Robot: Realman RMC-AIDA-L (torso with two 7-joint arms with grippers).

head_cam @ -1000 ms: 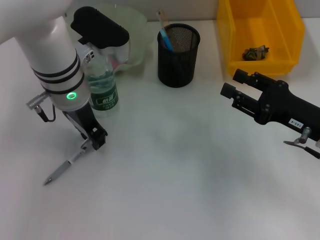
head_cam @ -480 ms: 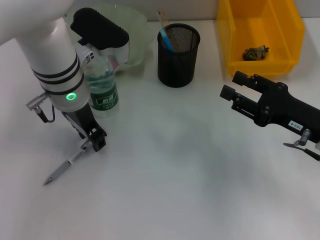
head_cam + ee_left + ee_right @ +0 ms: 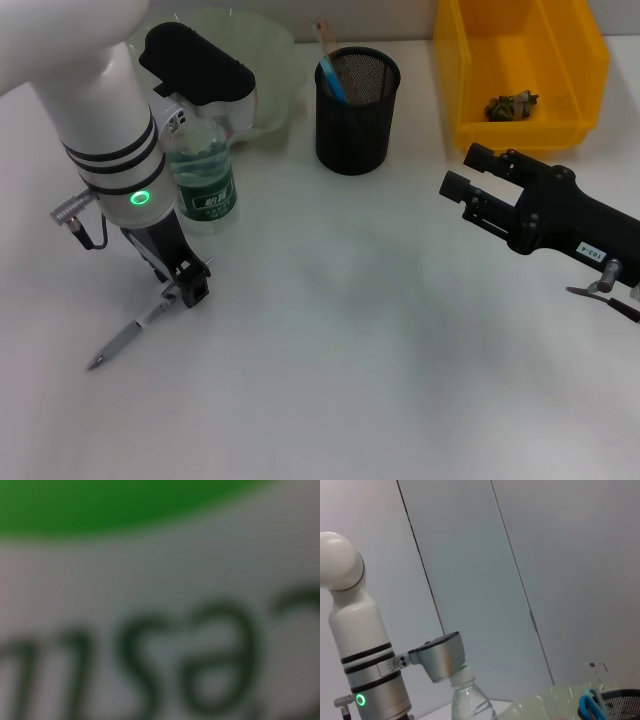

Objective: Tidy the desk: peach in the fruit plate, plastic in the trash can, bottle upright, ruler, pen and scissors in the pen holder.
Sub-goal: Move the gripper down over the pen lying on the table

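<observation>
Three views, head first: left gripper (image 3: 190, 290) low on pen's (image 3: 135, 328) upper end; grip unclear, jaws half open.
pen axis: diagonal, tip running away from jaws, opposite side from pen holder (image 3: 357, 97).
right gripper (image 3: 462, 170): idle, spread, far off.
left wrist: only blurred bottle label.
right wrist: bottle (image 3: 467, 701) upright.

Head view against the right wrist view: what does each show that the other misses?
Only the head view shows the pen on the table, the left gripper down at its upper end, the right gripper and the yellow bin. Only the right wrist view shows the wall panels behind the desk. Both show the upright bottle, the pen holder and the left arm's green light.
</observation>
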